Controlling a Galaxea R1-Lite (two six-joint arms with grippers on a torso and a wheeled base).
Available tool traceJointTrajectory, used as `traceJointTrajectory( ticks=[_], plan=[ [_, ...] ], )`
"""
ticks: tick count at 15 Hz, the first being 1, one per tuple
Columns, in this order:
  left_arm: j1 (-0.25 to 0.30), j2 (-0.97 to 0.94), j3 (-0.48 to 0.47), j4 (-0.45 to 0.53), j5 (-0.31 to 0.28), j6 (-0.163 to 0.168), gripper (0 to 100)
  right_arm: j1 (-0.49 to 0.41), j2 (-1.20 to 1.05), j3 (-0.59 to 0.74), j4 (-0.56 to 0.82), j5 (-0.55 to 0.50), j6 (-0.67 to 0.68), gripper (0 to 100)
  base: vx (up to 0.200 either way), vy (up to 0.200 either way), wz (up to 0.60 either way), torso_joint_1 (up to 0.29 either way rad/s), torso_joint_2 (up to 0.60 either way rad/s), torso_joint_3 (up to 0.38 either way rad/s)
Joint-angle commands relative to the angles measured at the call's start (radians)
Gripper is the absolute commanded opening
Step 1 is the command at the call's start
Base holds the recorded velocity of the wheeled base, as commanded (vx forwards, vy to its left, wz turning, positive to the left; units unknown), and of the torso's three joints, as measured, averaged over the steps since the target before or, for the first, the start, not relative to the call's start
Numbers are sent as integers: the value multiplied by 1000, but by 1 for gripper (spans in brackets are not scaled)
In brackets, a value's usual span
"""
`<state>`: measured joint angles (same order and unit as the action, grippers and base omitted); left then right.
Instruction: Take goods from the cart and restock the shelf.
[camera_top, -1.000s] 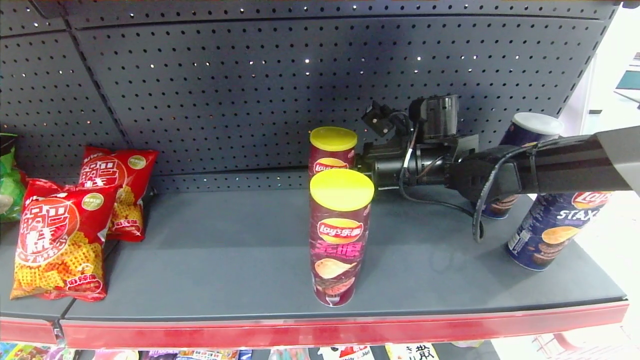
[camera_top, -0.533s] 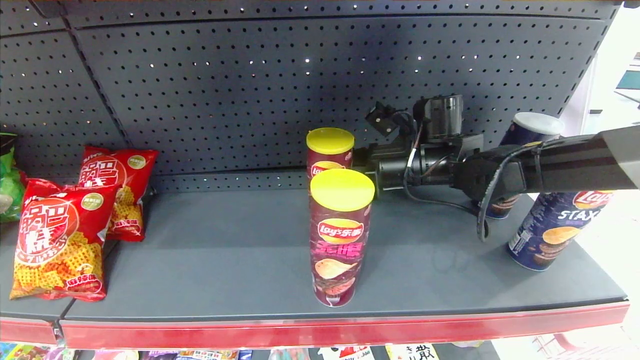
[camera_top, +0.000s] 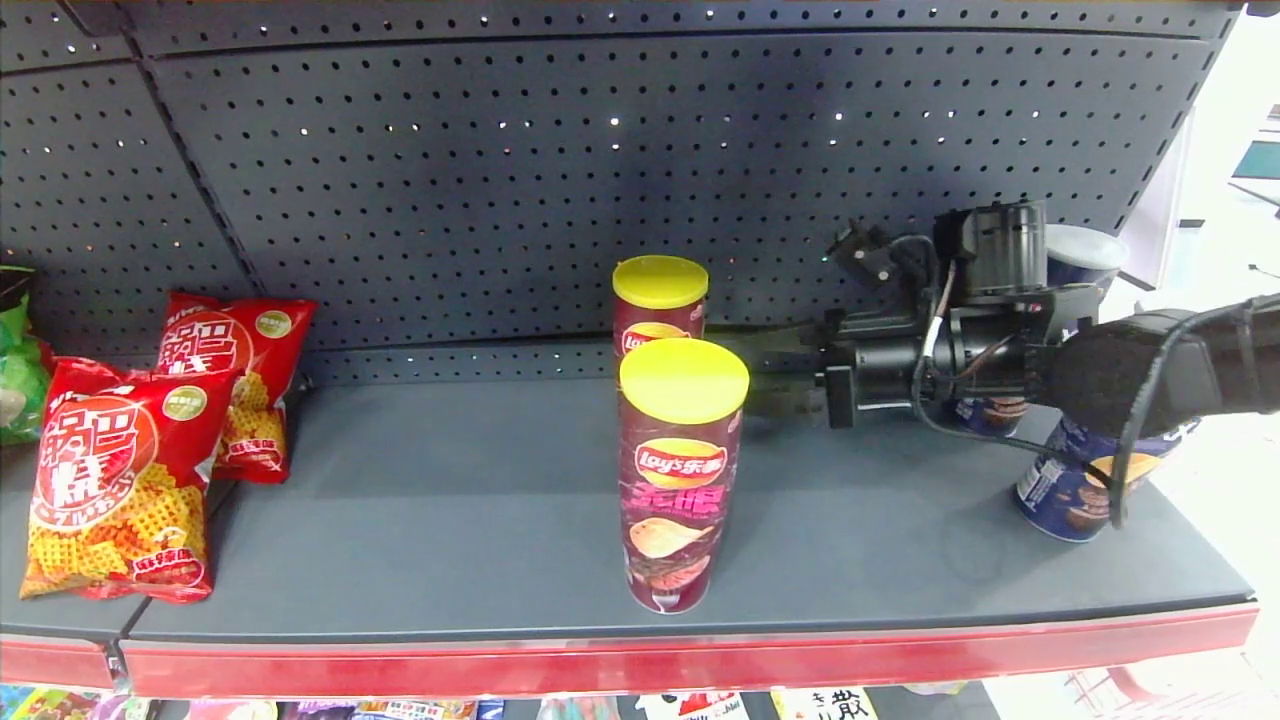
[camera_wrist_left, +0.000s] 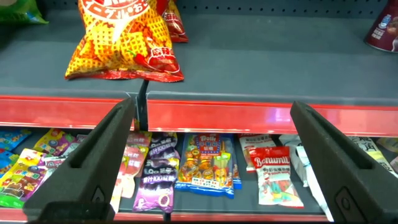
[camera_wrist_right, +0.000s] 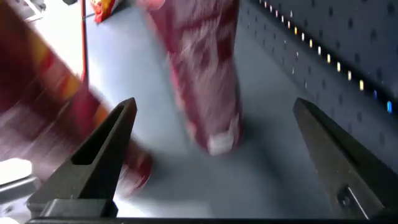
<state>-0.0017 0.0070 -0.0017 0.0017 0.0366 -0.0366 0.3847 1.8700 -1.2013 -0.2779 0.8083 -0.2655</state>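
Two maroon chip cans with yellow lids stand upright mid-shelf, the front can (camera_top: 682, 470) near the edge and the rear can (camera_top: 659, 305) close to the pegboard. My right gripper (camera_top: 772, 372) hovers open just right of the rear can, apart from it and holding nothing. In the right wrist view the rear can (camera_wrist_right: 205, 74) stands ahead between the spread fingers (camera_wrist_right: 99, 162), with the front can (camera_wrist_right: 74, 118) off to one side. My left gripper (camera_wrist_left: 211, 168) hangs open and empty below the shelf's red front edge (camera_wrist_left: 249, 115).
Two blue chip cans (camera_top: 1075, 485) stand at the shelf's right end, partly behind my right arm. Red snack bags (camera_top: 120, 480) lie at the left end, one of them (camera_wrist_left: 121, 37) in the left wrist view. A lower shelf holds several candy packs (camera_wrist_left: 205, 171). Bare grey shelf (camera_top: 430, 500) lies between bags and cans.
My right gripper has let go of the rear maroon can and drawn back to the right. The can stays upright by the pegboard, nudged slightly left.
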Motion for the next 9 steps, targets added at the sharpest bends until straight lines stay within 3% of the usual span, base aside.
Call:
traceJointTrajectory(
  ticks=[1,5,9],
  plan=[
    [0,2,0,0,0,0,100,-17,-115,106,-3,3,-1,100,0,0,0,0,0,0],
    [0,1,0,0,0,0,100,-9,-223,256,-17,3,-1,100,0,0,0,0,0,0],
    [0,1,0,0,0,0,100,29,-265,316,-17,-6,-1,100,0,0,0,0,0,0]
  ],
)
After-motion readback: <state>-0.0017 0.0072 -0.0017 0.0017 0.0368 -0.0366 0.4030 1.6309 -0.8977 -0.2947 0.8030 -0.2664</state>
